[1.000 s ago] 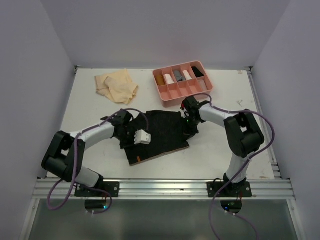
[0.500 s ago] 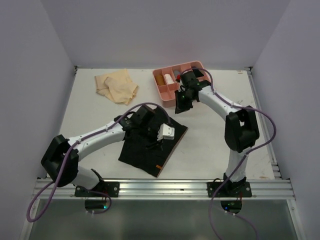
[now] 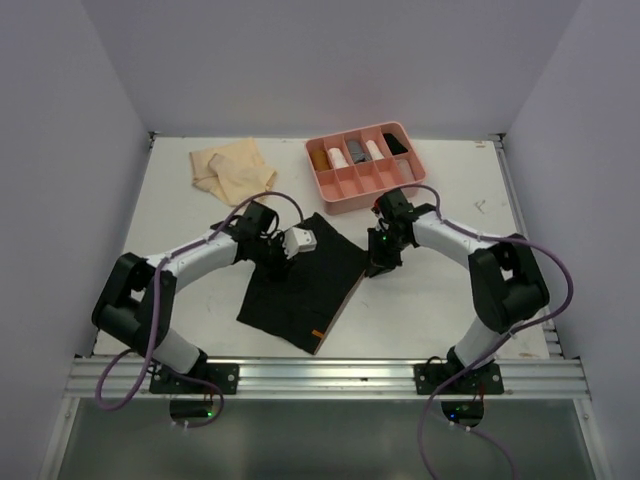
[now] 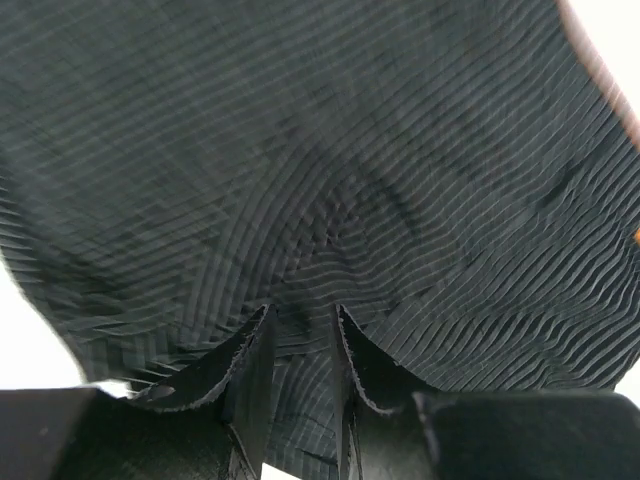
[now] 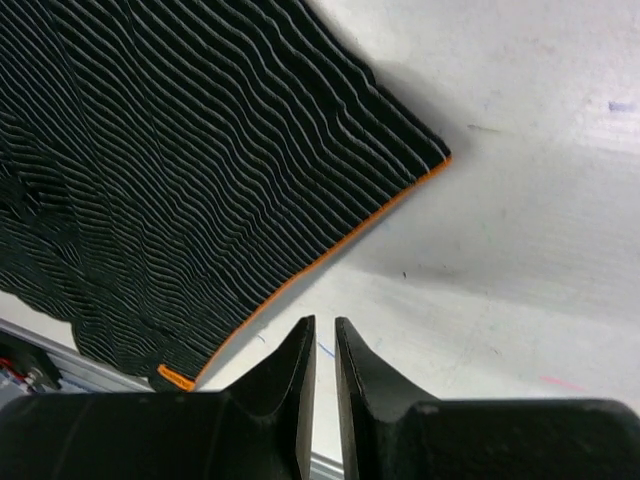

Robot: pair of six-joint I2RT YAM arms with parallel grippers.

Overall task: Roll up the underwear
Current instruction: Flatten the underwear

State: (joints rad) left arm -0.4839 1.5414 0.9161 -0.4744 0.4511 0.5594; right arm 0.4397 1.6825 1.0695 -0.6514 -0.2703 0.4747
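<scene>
Left wrist view: left gripper (image 4: 300,312) jaws stand narrowly apart, tips just above the black underwear (image 4: 350,150), nothing pinched between them. Right gripper (image 5: 322,322) shows a slim gap, grasping nothing, over bare table (image 5: 520,200) beside the garment's orange-trimmed edge. Garment lies flat mid-table, nearer the near edge.

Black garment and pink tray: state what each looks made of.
Black garment: apparently ribbed knit cloth, matte; fine parallel ridges and wrinkles show in both wrist views, with an orange edge trim. Pink tray: probably moulded plastic; smooth, with thin straight dividers.
</scene>
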